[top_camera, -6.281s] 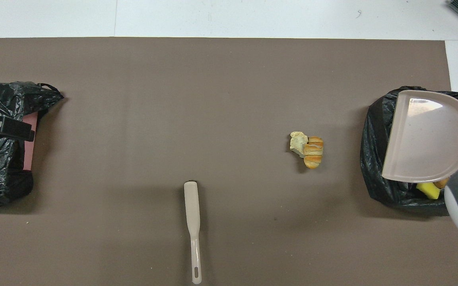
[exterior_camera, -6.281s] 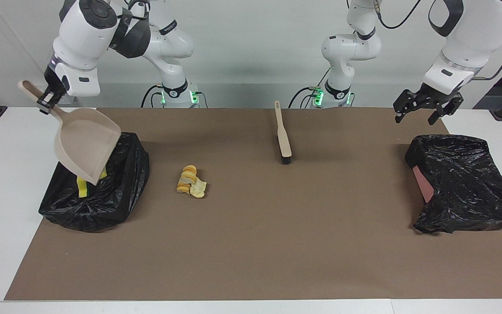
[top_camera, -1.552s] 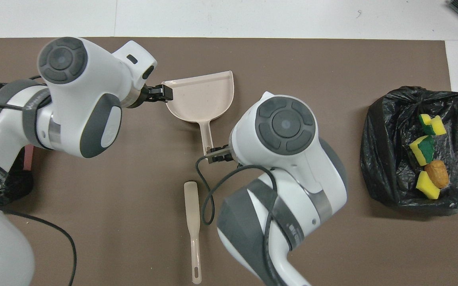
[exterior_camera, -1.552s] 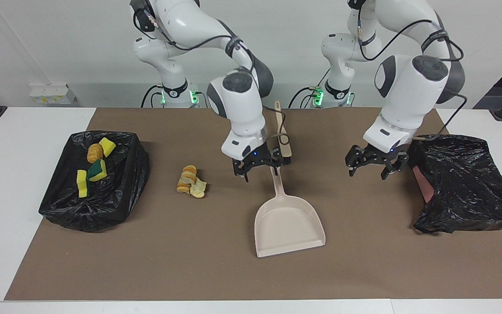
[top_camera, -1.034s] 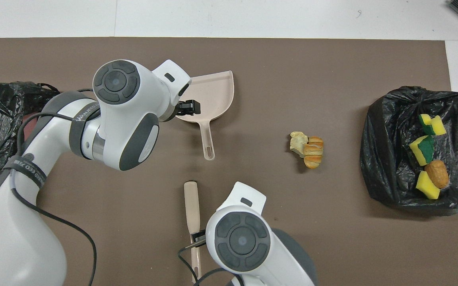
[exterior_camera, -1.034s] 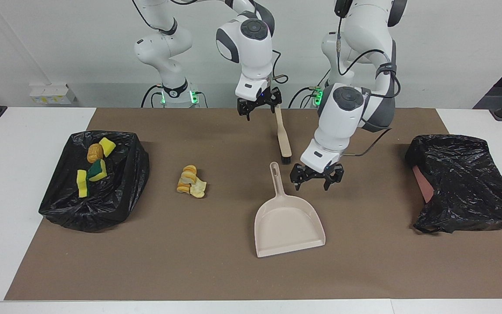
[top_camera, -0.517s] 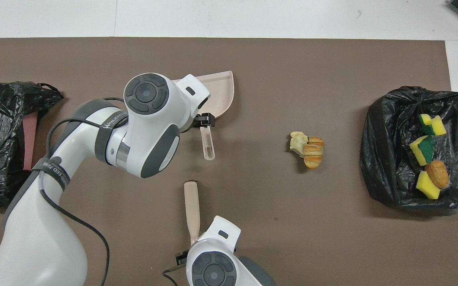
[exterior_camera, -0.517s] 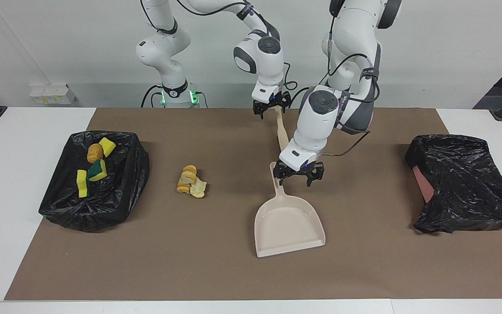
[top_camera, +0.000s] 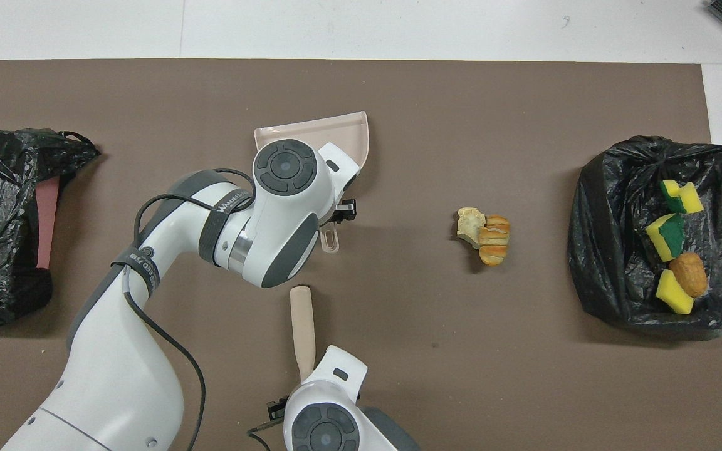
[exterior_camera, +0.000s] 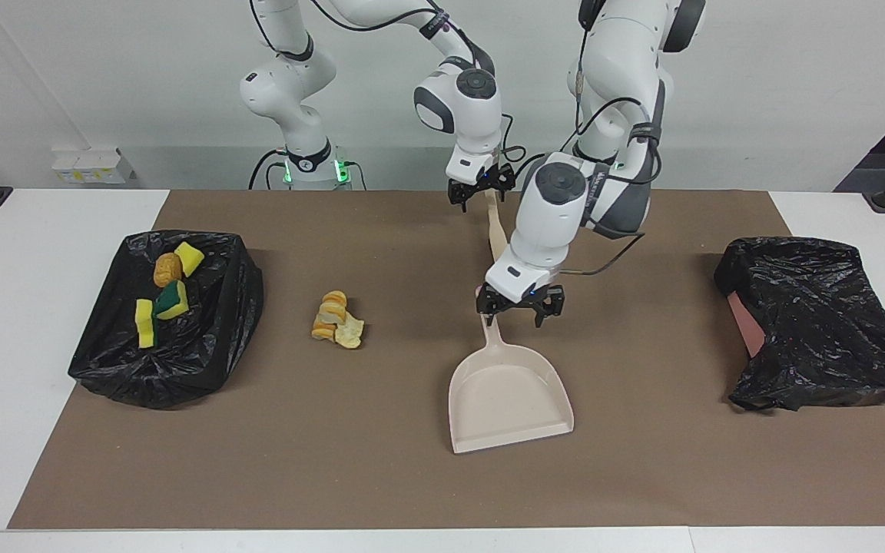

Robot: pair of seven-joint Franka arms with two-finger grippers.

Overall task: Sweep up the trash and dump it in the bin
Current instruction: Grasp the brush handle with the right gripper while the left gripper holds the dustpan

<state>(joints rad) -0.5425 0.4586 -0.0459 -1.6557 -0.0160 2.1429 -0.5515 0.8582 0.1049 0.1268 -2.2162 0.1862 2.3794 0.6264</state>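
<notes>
The trash is in two lots; four pieces lie in the black-lined bin (exterior_camera: 181, 338) at the right arm's end of the table: a yellow sponge chunk (exterior_camera: 190, 256), a golden-brown lump (exterior_camera: 167, 269) touching it, a green-backed sponge (exterior_camera: 172, 299) and another yellow chunk (exterior_camera: 145, 322) standing on edge; the rest, a small heap of bread pieces (exterior_camera: 337, 319), tan-crusted slices with a pale cream scrap against them, lies on the brown mat (exterior_camera: 381, 476) between the bin and the dustpan (exterior_camera: 508, 399); the dustpan sits flat, handle toward the robots; the left gripper (exterior_camera: 519, 305) is low over that handle, one finger at its end, and whether its fingers have closed on it I cannot tell; the right gripper (exterior_camera: 479, 187) hangs over the robots' end of the brush (exterior_camera: 498, 238), fingers apart, not gripping; the brush lies nearer to the robots than the dustpan; a second black bag (exterior_camera: 819, 330) sits at the left arm's end.
</notes>
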